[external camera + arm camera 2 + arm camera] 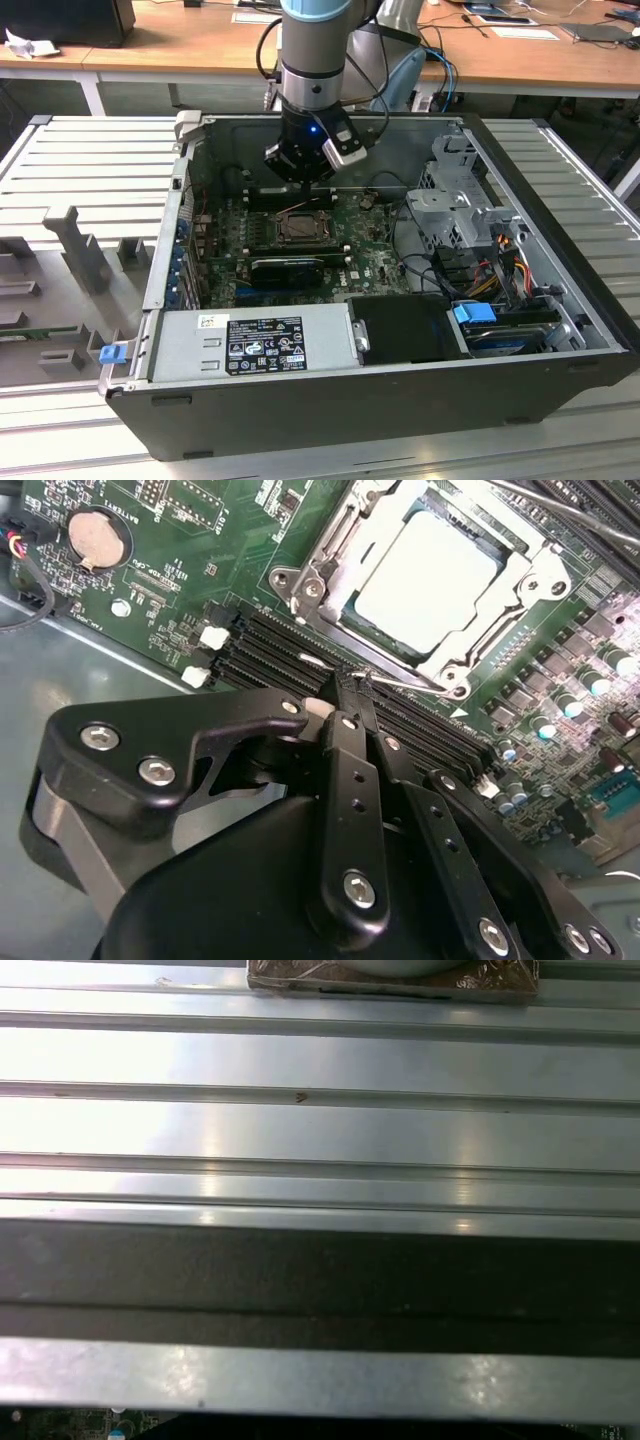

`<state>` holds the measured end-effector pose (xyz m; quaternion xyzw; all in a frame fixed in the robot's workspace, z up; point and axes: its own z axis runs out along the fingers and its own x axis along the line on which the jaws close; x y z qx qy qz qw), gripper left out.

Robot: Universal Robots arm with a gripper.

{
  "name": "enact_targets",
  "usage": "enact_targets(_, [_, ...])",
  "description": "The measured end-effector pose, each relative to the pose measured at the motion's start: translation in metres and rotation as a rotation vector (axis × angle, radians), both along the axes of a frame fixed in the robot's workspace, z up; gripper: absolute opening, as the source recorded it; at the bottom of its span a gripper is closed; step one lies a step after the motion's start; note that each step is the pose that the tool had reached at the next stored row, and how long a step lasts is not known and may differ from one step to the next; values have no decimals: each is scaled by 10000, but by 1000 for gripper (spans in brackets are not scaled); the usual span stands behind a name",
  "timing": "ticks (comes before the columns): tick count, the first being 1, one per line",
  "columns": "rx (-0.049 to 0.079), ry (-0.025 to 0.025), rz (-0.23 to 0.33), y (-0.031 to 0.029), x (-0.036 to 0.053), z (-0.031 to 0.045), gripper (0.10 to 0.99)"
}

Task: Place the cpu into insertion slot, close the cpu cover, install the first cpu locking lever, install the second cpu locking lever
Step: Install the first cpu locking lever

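Nearest in the second wrist view, the gripper (345, 695) has its fingers drawn together with nothing visibly between them. The tips sit low over the black memory slots (265, 650), likely narrowed to press or hook rather than to carry. Just beyond the tips lies a thin wire locking lever (410, 683), its length running along the near edge of the insertion slot (300, 590), parallel to those slots. Farther on, the cpu (428, 580) lies flat and face up, square to the socket — no long axis — framed by the lowered cpu cover (340, 535), mid-board on the motherboard (170, 590).
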<state>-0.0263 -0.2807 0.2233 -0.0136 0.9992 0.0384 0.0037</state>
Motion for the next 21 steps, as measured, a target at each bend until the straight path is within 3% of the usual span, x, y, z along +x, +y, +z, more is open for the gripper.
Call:
enact_targets(6, [2,-1,-1,0,20,-9,106])
enact_targets(21, [-5,-3,-13,-7,93,-127,106])
